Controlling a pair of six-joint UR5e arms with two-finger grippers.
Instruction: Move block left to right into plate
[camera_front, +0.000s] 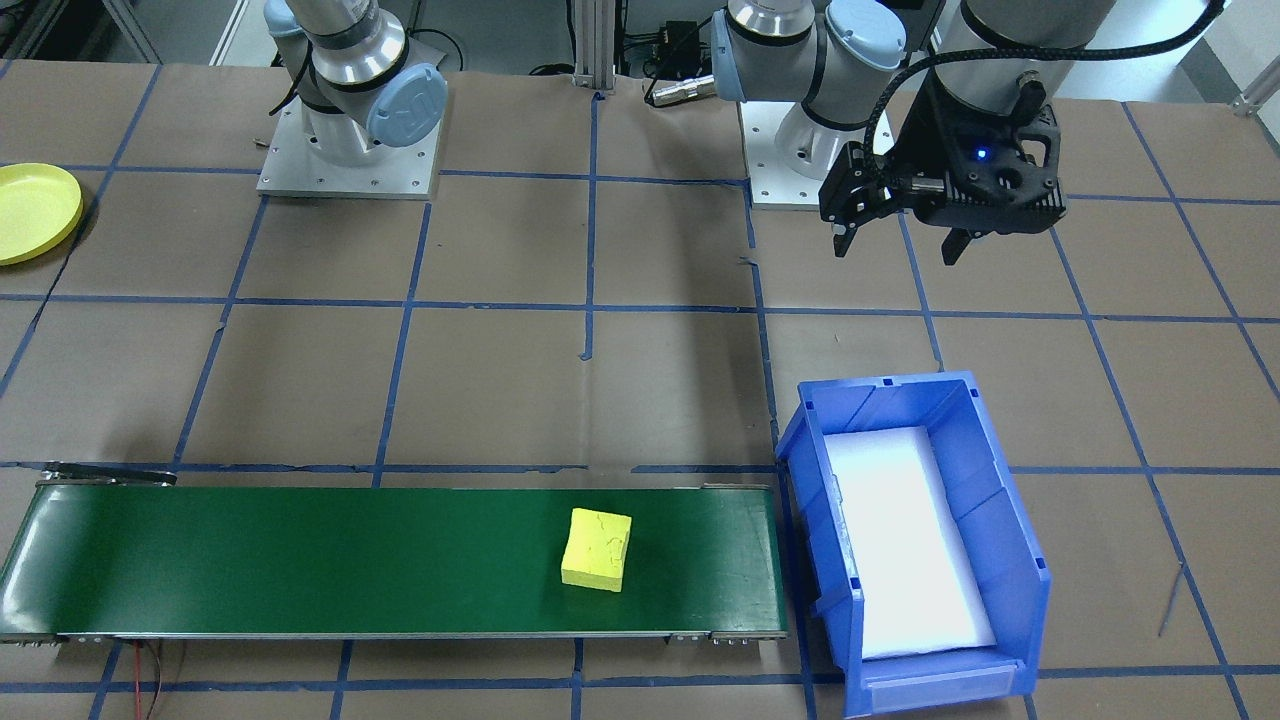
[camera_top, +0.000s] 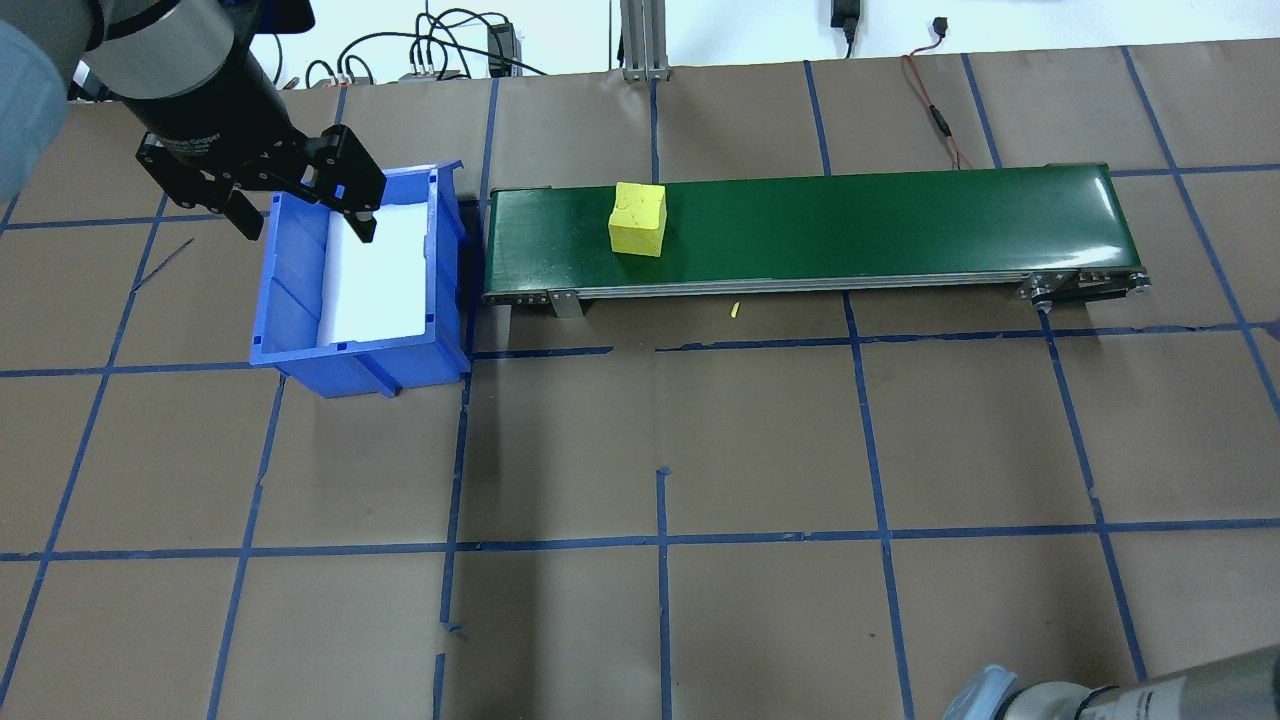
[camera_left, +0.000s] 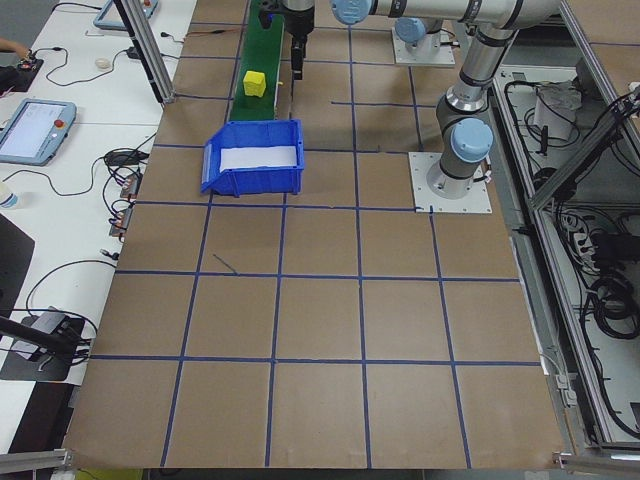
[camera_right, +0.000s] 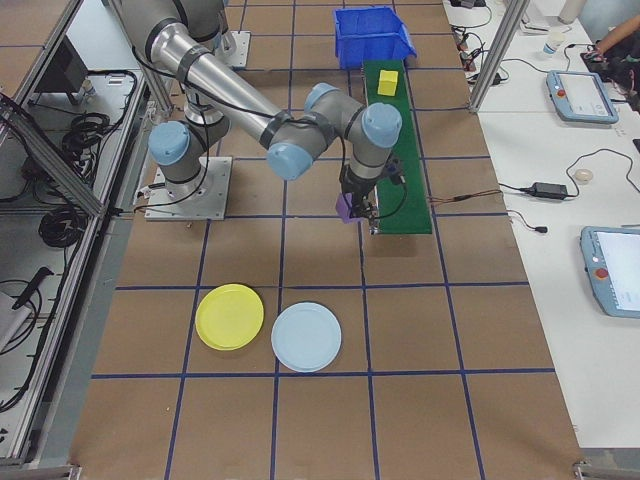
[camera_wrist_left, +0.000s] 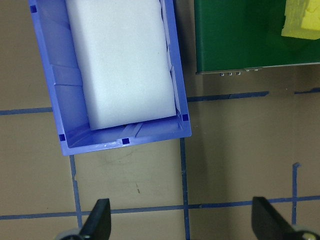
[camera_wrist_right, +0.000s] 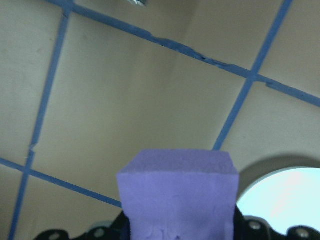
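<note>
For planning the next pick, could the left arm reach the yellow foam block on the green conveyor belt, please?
Probably yes: the open left gripper hangs empty near the blue plastic bin, and nothing covers the yellow foam block on the green conveyor belt.

Front and overhead cameras face each other, both looking down on the green conveyor (camera_front: 400, 560) and blue bin (camera_top: 360, 280).

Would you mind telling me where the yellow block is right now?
In the overhead view the yellow block sits on the green conveyor belt, toward its left end, near the blue bin.
</note>
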